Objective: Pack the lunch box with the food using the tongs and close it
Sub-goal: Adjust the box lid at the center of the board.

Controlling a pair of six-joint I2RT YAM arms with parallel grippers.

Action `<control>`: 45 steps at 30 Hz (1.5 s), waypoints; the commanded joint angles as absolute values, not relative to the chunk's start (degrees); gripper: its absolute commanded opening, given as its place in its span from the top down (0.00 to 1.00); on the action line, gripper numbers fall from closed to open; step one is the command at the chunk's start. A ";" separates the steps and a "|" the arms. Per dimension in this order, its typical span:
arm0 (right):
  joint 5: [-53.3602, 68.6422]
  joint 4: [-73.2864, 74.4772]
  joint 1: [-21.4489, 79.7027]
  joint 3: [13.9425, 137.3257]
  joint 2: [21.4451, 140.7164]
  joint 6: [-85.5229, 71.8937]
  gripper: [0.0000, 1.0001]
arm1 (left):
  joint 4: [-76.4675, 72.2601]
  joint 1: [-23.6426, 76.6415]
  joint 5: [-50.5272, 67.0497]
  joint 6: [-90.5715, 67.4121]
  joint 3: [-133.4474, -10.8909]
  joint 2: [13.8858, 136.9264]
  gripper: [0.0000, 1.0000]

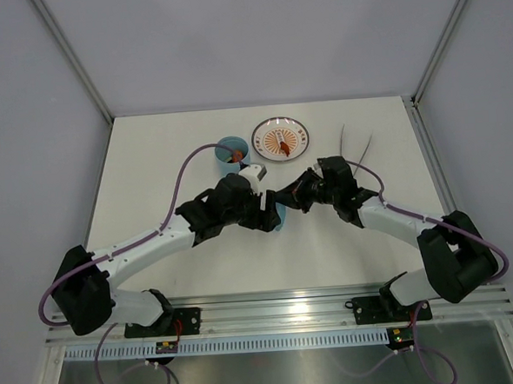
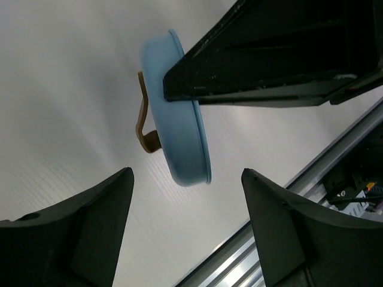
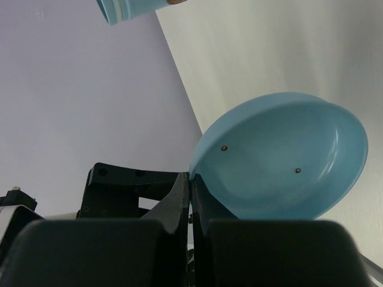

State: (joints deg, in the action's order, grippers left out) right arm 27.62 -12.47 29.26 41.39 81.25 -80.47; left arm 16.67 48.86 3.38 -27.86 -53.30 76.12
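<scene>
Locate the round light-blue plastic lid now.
The lid sits mid-table in the top view, nearer the arms than the tall blue lunch box, its rim pinched in the right gripper, the open left gripper facing it.

The light-blue lunch box [image 1: 231,154] stands upright and open at the table's 11 o'clock, with red-orange food [image 1: 234,157] inside. Another piece [image 1: 283,143] lies at its 3 o'clock. Its lid [image 1: 281,218] is up on edge at its 5 o'clock, the rim pinched by the right gripper [image 3: 191,179]. The silver tongs [image 1: 346,143] lie at the table's 1 o'clock.
</scene>
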 commanded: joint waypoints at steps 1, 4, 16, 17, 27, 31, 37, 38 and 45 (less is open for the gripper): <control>30.06 -17.84 29.97 41.13 79.01 -83.93 1.00 | 10.46 49.39 -3.16 -26.98 -54.40 74.88 0.24; 30.59 -18.02 29.88 41.40 79.01 -84.11 1.00 | 10.81 49.57 -3.25 -26.72 -55.37 76.46 0.26; 33.84 -28.03 29.88 39.55 82.09 -90.17 1.00 | 9.32 50.19 -3.25 -27.25 -55.63 77.26 0.39; 34.10 -28.56 29.88 39.46 82.52 -90.35 1.00 | 9.23 50.19 -3.16 -27.33 -55.72 77.43 0.40; 34.01 -28.74 29.88 38.67 83.58 -90.70 1.00 | 9.40 50.19 -4.04 -28.04 -55.11 76.46 0.64; 33.49 -28.21 29.97 38.32 83.58 -90.44 0.94 | 10.46 50.27 -4.75 -27.86 -55.63 76.90 0.73; 32.52 -25.93 29.88 38.23 82.97 -89.48 0.80 | 11.43 50.19 -5.10 -27.51 -55.81 77.70 0.87; 32.35 -24.97 29.97 38.23 82.88 -89.30 0.79 | 11.51 50.19 -5.27 -27.42 -55.72 77.78 0.87; 31.55 -22.85 29.88 37.88 82.44 -88.51 0.58 | 12.74 50.27 -6.15 -27.07 -55.99 78.66 0.91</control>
State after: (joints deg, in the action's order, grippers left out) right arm 32.12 -23.53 29.36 38.20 83.50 -89.38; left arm 14.57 49.93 -4.03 -28.21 -53.54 78.50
